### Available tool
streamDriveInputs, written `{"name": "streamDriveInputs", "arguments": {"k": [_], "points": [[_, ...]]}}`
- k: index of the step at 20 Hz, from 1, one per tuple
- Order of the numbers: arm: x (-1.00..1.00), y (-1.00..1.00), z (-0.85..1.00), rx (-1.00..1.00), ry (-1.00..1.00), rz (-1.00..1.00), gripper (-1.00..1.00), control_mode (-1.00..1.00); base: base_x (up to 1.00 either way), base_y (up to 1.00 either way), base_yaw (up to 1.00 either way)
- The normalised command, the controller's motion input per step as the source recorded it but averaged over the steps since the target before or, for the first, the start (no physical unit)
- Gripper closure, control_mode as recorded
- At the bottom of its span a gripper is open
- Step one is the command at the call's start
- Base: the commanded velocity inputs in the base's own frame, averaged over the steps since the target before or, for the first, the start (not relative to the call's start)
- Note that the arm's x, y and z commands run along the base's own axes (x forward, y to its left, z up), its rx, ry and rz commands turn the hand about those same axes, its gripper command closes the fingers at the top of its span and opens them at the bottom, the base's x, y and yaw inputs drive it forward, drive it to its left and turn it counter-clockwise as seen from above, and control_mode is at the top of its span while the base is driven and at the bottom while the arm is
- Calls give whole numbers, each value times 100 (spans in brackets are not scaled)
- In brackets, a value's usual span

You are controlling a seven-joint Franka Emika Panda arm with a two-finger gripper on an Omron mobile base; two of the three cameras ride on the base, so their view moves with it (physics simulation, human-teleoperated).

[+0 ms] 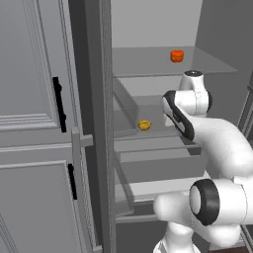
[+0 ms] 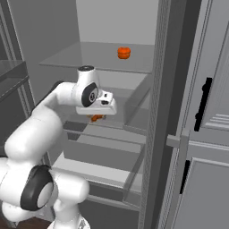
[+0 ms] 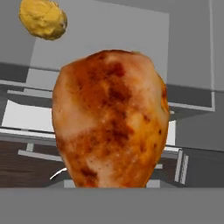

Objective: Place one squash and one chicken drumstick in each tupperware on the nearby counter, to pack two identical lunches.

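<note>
The chicken drumstick (image 3: 111, 120), browned and mottled orange, stands close before the hand camera, its narrow end down at the bottom where the fingers would be. In the right base view a bit of the same orange-brown meat (image 2: 95, 118) peeps out just under the gripper (image 2: 99, 112), inside the open fridge. The fingers themselves are hidden by the meat, so I cannot tell for sure how they stand; the drumstick appears to sit between them.

The hand view also shows a lumpy yellow piece of food (image 3: 43, 18) at the upper left, apart from the drumstick. The left base view shows it (image 1: 144, 125) lying on a grey fridge shelf (image 1: 148, 106), with the arm's wrist just to its right. Both base views show a small orange squash (image 1: 177, 56) on the upper glass shelf (image 2: 89, 56), well above the gripper.

No writing or labels can be read anywhere.

The fridge interior is plain grey, with drawers (image 1: 158, 168) below. Grey panelled cabinet doors with black handles (image 1: 59, 104) stand beside it.
</note>
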Motion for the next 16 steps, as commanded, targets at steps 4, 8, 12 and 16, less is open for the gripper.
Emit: {"name": "streamDriveInputs", "arguments": {"k": [4,8,12,16], "points": [[-100,0,-1,2,-16,14,100,-100,0,0,0],[-100,2,8,0,-15,17,100,-100,0,0,0],[-100,24,6,0,-6,15,100,-100,0,0,0],[-81,28,1,0,0,6,100,-100,0,0,0]]}}
